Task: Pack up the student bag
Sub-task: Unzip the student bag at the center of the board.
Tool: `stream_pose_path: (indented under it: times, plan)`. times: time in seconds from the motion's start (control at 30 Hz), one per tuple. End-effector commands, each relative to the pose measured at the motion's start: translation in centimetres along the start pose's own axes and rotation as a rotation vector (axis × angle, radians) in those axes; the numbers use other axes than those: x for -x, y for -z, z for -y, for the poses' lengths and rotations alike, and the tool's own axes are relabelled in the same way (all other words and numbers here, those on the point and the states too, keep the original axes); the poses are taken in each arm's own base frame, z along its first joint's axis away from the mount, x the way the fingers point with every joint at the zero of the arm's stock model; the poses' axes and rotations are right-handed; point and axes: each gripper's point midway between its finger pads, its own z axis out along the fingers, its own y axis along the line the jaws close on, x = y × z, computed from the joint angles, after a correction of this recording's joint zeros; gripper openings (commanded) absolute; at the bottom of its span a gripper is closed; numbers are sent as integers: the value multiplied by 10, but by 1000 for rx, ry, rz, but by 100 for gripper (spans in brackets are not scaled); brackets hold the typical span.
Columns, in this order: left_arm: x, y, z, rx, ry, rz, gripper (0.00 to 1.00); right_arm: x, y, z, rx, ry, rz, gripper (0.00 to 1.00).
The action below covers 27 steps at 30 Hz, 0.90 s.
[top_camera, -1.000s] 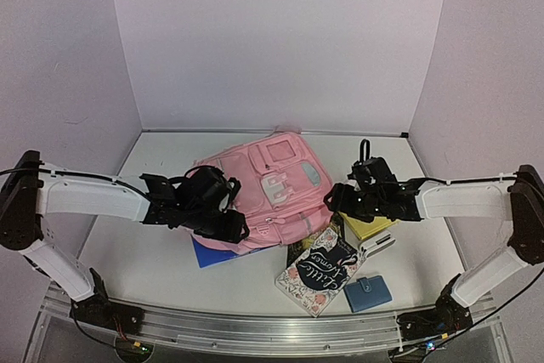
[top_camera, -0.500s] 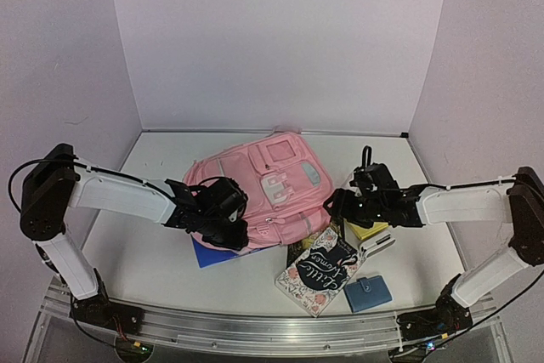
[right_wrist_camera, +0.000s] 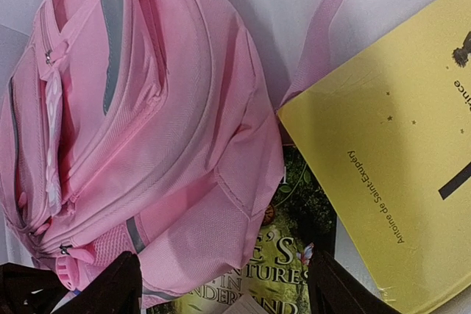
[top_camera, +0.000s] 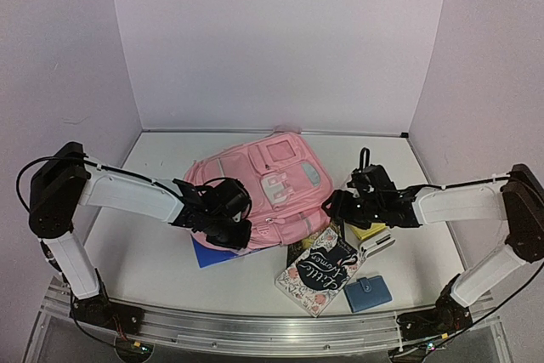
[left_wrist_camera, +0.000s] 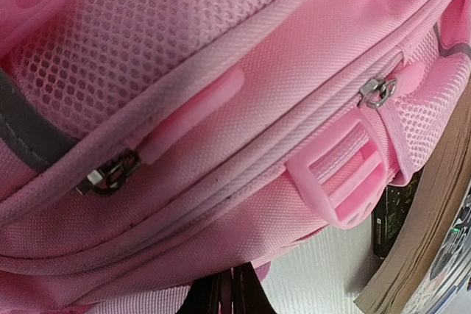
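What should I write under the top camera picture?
Left gripper and right gripper at the student bag; flowery book and blue wallet nearby.

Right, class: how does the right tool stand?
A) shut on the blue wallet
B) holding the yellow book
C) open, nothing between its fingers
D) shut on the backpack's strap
C: the right wrist view shows the right tool with its fingers wide apart, gripping nothing; the pink backpack merely lies beyond them.
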Motion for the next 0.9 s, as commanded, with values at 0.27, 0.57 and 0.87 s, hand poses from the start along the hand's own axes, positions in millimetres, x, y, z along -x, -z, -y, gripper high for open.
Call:
stream_pose_path:
  times: [0.27,0.57,0.87]
  plan:
    - [16,20,19,-69,43,45,0,-1,-30,-17,56,-67,-18,65]
    - [18,39,8,-19,44,67,0,17,-34,-19,27,-105,51,15]
    - [24,58,-29,129,84,92,0,59,-12,-6,-69,-126,201,0]
